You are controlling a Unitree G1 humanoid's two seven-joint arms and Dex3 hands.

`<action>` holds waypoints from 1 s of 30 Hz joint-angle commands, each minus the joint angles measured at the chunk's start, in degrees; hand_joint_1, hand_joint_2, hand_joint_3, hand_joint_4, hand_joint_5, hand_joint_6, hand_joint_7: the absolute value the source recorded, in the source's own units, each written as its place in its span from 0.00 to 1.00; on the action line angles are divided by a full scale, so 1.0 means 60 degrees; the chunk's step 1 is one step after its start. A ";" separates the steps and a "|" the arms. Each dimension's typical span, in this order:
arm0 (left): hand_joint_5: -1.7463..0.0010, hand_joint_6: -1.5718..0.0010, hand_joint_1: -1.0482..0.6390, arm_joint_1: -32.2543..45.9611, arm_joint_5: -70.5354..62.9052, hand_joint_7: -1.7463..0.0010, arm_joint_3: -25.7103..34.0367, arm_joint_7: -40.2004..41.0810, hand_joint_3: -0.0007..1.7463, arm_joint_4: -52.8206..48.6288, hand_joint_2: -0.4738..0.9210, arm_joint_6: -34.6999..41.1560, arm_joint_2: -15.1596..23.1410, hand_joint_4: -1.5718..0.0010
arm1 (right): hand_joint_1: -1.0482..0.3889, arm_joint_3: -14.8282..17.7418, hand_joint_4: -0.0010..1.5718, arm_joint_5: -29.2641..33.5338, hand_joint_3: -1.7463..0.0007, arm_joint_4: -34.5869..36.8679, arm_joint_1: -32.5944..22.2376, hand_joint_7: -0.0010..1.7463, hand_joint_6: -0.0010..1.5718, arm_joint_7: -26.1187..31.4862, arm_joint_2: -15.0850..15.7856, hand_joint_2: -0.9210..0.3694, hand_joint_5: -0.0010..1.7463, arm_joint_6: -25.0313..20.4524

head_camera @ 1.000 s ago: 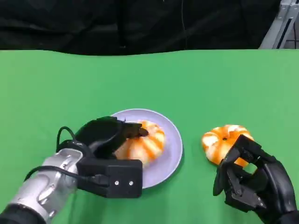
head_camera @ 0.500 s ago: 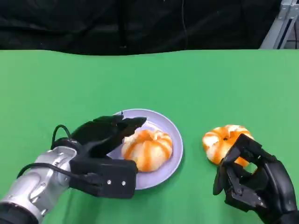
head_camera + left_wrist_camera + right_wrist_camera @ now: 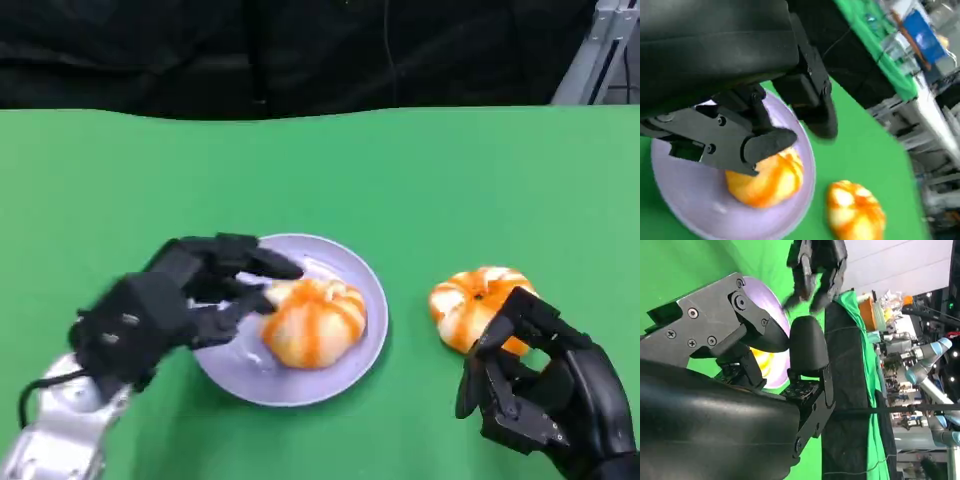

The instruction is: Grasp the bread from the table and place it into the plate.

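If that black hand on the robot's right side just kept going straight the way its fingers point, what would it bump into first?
Most likely nothing on the green table: it would pass above the orange-and-white striped bread roll. The right hand sits just behind it, fingers aimed level above it and partly overlapping it in the head view. Whether they touch it is unclear.

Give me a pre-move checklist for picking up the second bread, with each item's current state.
1. First bread lies in the plate: ok.
2. Left hand holds nothing, fingers apart beside that bread: ok.
3. Second bread on the green table, outside the plate: not ok.
4. Right hand at the second bread's near side: ok.
5. Right hand gripping it: not yet.
6. Bare plate area for another bread: ok, though tight.
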State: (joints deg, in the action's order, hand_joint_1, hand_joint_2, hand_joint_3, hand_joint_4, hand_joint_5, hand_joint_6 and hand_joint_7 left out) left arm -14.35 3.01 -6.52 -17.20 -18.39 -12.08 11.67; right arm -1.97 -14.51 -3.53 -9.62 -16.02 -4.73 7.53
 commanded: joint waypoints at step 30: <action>0.00 0.54 0.67 0.2944 0.3405 0.00 0.2467 -0.4186 0.65 0.1432 0.86 0.1937 0.1622 0.45 | 0.65 -0.0009 0.54 -0.0052 0.31 -0.0198 0.0030 0.99 0.39 0.0084 0.0189 0.28 1.00 -0.0260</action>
State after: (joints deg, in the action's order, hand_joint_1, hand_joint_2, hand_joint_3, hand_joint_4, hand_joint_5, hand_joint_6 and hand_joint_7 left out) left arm 3.72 23.80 7.56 -41.94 -9.25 0.33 21.28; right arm -2.48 -14.61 -4.19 -9.77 -15.74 -4.41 6.54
